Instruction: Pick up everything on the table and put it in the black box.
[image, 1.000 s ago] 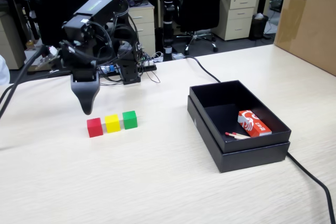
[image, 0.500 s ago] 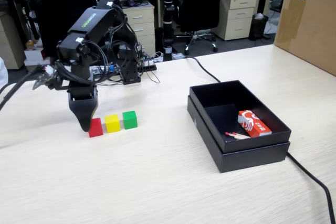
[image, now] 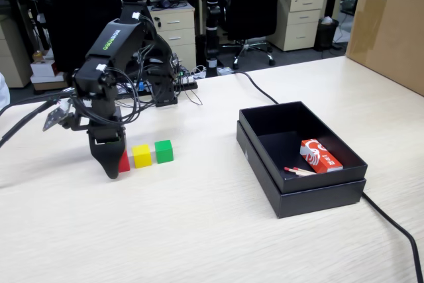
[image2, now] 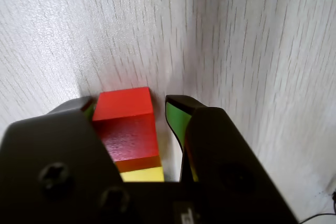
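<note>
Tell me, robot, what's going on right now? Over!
Gripper open, down around red cube. Yellow cube and green cube wait beside it. Path to black box clear.

wood-grain table (image: 199, 230) (matt), matt black box (image: 318, 197)

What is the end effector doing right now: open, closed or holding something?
End effector: open, jaws down on either side of the red cube, not yet closed on it.

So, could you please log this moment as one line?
gripper: open, straddling red cube | yellow cube, green cube: on table | black box: no cubes
</note>
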`<state>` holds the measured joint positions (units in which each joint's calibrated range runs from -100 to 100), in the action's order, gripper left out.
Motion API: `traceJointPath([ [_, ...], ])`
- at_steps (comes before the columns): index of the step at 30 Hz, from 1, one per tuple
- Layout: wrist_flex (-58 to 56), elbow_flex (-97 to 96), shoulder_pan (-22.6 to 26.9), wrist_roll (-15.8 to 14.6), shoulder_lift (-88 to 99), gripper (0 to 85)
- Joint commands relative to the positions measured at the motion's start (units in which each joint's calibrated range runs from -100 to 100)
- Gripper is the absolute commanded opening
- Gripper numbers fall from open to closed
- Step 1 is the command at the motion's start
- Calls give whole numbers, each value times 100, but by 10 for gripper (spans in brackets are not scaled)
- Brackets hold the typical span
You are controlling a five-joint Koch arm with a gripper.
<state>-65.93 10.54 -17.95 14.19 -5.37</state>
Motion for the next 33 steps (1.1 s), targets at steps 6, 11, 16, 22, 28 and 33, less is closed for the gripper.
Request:
traceJointPath([
  [6,429,278,-10,-88,405,9],
  [11,394,151,220,-142,2459,9],
  [16,360,251,762,-376,3985,9],
  [22,360,614,1919,-977,4651,9],
  [28,360,1792,2867,-1377,3435,9],
  [33,360,2808,3267,-1538,1381,9],
])
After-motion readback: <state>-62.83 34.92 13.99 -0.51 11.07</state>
